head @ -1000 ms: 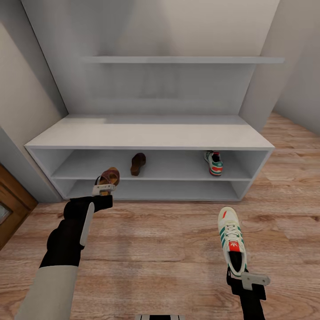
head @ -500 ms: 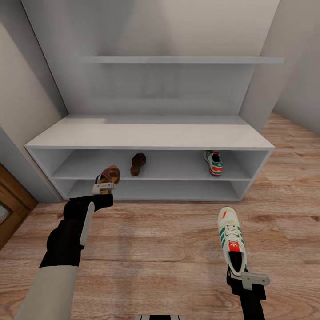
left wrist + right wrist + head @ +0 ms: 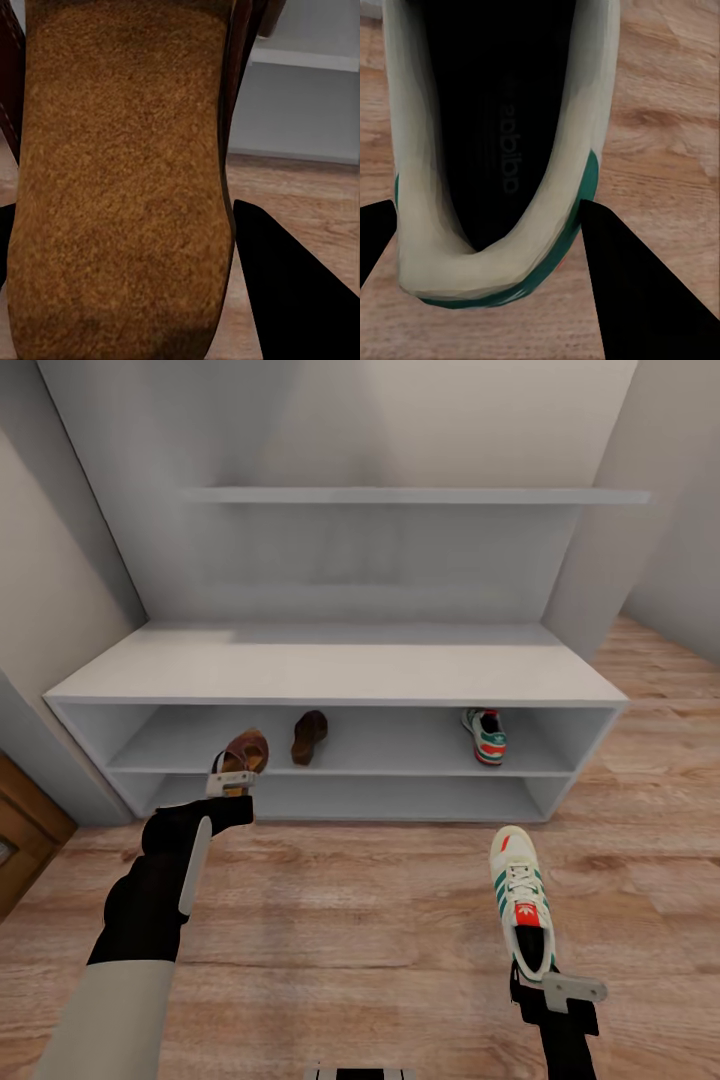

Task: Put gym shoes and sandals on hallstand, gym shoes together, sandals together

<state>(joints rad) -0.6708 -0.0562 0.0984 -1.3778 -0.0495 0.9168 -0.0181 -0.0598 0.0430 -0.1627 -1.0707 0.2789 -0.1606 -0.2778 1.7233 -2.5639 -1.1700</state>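
My left gripper (image 3: 231, 774) is shut on a brown sandal (image 3: 246, 751), held in the air in front of the hallstand's (image 3: 330, 665) upper shelf opening, left of centre. Its tan footbed (image 3: 120, 180) shows close up in the left wrist view, between dark fingers (image 3: 296, 300). The other sandal (image 3: 309, 735) lies on that shelf, just right of the held one. A gym shoe (image 3: 485, 734) sits on the same shelf at the right. My right gripper (image 3: 541, 974) is shut on the heel of the second gym shoe (image 3: 522, 898), toe toward the rack, above the corridor floor (image 3: 350, 920). The shoe's dark opening (image 3: 502, 150) shows in the right wrist view.
A long floating shelf (image 3: 410, 495) crosses the back panel above the rack's flat top. Walls close in on both sides, with a wooden door (image 3: 25, 830) at the left. The lower shelf level (image 3: 380, 798) holds nothing that shows.
The whole head view has shifted slightly, with the rack now a little larger and lower in frame: the camera moved. Both arms and their shoes keep the same places in the picture.
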